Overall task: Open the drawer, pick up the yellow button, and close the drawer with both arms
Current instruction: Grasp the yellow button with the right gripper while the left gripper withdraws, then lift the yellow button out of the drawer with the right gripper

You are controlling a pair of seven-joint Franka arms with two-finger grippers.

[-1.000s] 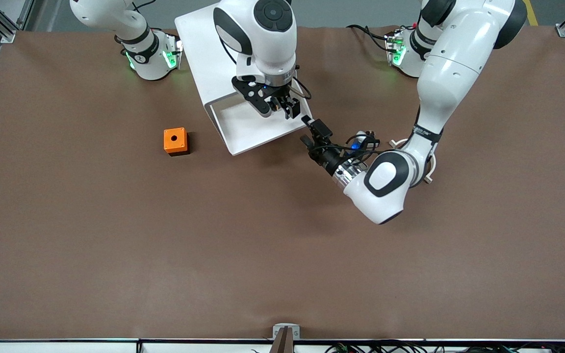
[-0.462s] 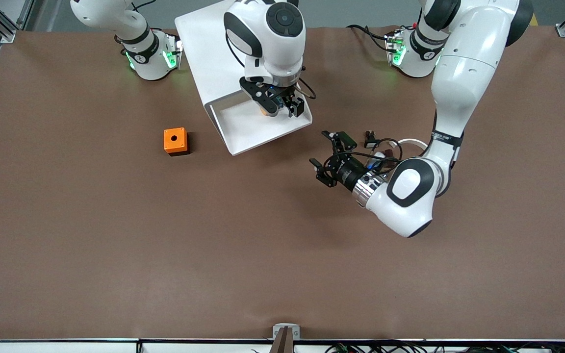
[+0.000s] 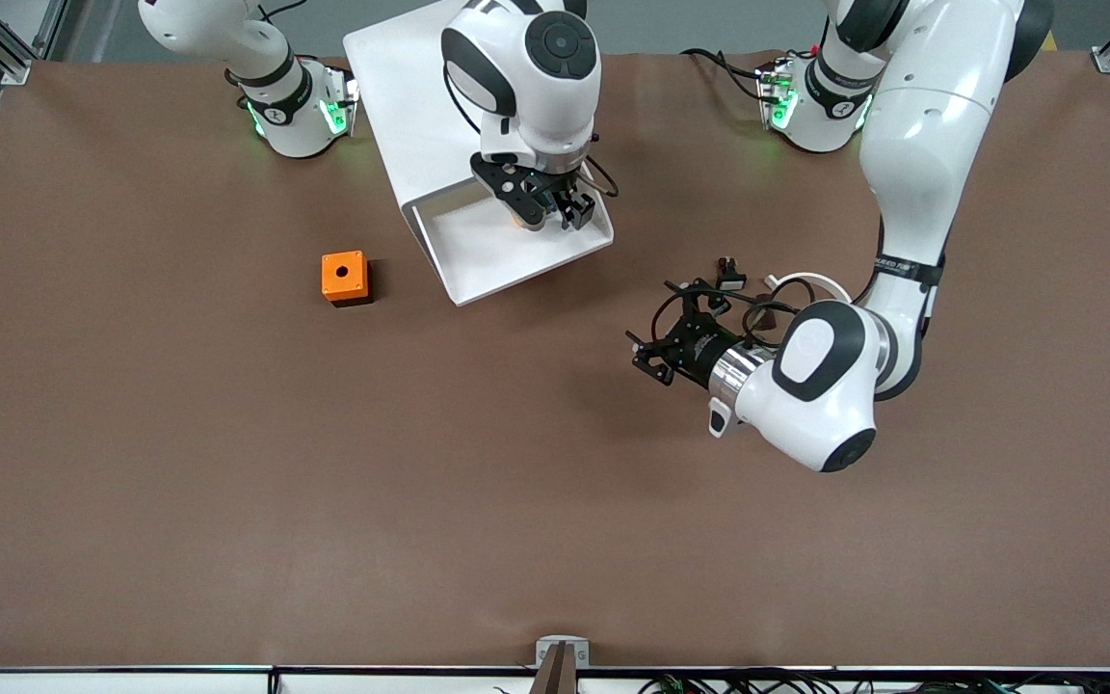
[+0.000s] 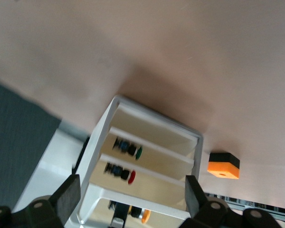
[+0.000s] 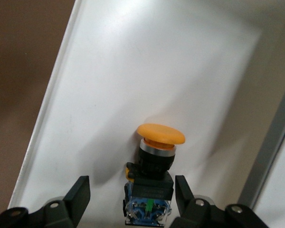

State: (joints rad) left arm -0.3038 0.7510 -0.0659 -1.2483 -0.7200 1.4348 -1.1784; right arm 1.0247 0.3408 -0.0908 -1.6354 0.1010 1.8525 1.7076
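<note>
1. Table [image 3: 227, 482]: carries the cabinet [image 3: 391, 87], with an orange box [image 3: 344, 278] beside it toward the right arm's end. The box is not the target; mistaking it would waste the pick.
2. Cabinet: the lower drawers hold other buttons, seen in the left wrist view. Risk: a hard downward push by the right arm could shift the cabinet.
3. Drawer [image 3: 507, 253]: pulled out, tray exposed. Risk: contact with its rim could nudge it inward.
4. Left tool [image 3: 663, 339]: spread, empty, above bare table, well apart from the drawer, facing the cabinet front; this arm is moving. Risk: a premature close would just shut on air.
5. Right tool [image 3: 543, 205]: spread, low in the drawer, straddling the button.
6. Button [image 5: 152, 183]: lies on the tray floor between the fingers [image 5: 76, 194]. Risk: off-centre closing may roll it or pinch only the rounded cap.
</note>
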